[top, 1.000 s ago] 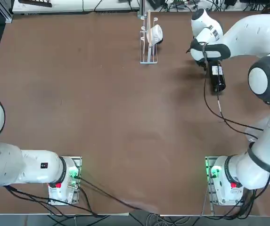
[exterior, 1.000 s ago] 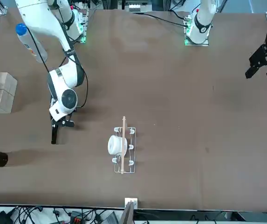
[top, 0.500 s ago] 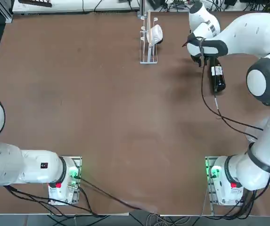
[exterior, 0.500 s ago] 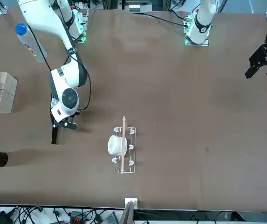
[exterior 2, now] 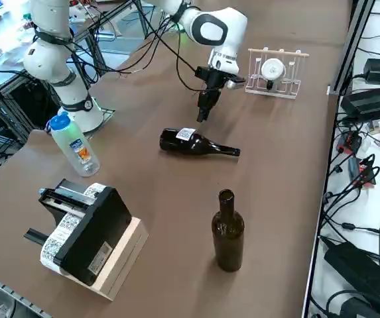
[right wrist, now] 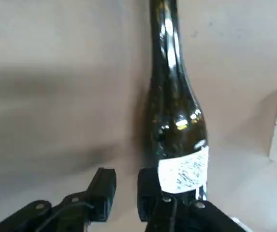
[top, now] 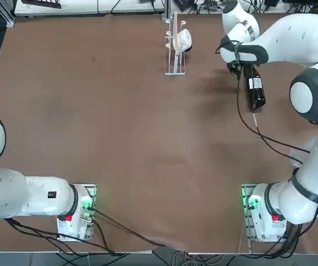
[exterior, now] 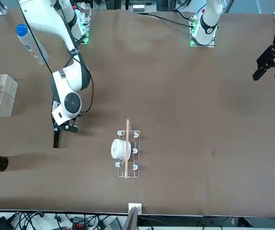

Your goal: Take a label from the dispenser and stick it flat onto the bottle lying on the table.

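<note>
- Already the label (right wrist: 184, 169) sits flat on the bottle (exterior 2: 193, 142), which lies on the bench (top: 120, 138) well apart from the dispenser (exterior 2: 274, 71).
- Right gripper (right wrist: 121, 191) hangs just over the bottle's base, fingers narrowly apart, pinching nothing, probably done pressing.

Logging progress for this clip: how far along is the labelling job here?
A white label already lies on the lying bottle, so the sticking looks done. The right gripper sits beside the bottle's base, fingers slightly parted with nothing between them. The dispenser stands apart. Only pulling the arm away seems left.
</note>
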`<control>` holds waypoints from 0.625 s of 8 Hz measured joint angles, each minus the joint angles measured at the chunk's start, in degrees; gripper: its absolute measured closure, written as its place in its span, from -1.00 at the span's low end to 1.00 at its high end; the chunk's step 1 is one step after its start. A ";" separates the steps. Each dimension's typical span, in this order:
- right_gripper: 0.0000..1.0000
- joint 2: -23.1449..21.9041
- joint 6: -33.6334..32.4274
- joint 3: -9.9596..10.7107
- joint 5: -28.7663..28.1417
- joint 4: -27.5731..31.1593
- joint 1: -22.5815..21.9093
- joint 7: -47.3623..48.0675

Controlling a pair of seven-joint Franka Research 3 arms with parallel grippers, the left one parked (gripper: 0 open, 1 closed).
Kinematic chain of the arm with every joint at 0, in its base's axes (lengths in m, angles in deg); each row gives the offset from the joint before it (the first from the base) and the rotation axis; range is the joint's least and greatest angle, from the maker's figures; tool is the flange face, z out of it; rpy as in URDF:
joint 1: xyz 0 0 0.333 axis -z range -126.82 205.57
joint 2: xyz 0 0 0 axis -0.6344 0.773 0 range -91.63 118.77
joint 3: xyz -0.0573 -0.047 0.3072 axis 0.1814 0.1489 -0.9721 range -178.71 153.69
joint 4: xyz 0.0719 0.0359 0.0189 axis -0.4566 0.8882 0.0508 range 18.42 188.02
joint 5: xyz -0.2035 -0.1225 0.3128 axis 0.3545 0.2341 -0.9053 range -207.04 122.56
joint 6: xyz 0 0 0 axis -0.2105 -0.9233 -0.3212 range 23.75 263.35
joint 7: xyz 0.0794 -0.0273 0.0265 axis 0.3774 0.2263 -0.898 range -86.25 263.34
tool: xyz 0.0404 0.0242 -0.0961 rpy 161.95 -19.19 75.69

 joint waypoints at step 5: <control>0.34 1.13 -2.09 0.83 2.22 -0.02 0.75 0.24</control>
